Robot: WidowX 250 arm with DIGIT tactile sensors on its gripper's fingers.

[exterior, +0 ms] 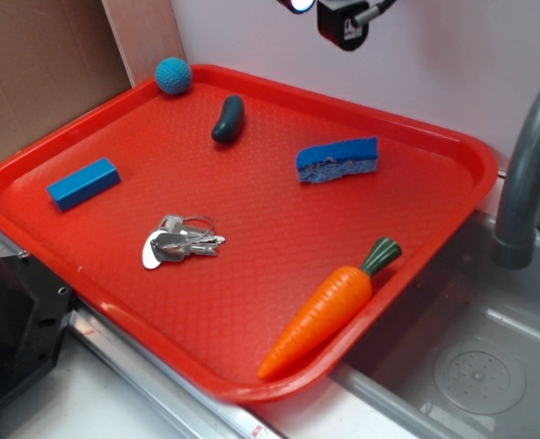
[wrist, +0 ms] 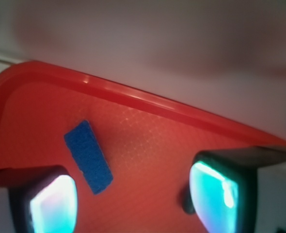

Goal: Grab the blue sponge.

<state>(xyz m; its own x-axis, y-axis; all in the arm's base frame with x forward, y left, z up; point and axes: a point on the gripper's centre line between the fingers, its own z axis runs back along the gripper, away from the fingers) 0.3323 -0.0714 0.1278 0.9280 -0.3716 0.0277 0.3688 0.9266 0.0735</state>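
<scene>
The blue sponge point(exterior: 338, 160) lies flat in the upper-centre of the exterior frame, on the red tray point(exterior: 435, 265); the wrist view shows it at centre-left point(wrist: 88, 156). Judged light, soft and compressible, with a rough porous face — unlikely to slip or break. Best hold: across its narrow width, near mid-length.

The gripper point(wrist: 138, 201) hangs high above the tray at the top of the exterior frame; its fingers point(wrist: 219, 194) stand well apart and hold nothing.

Tray contents — teal ball point(exterior: 173, 75), dark pickle-shaped piece point(exterior: 228, 119), blue block point(exterior: 84, 183), keys point(exterior: 178, 240), carrot point(exterior: 329, 306). All lie well apart from the sponge.
</scene>
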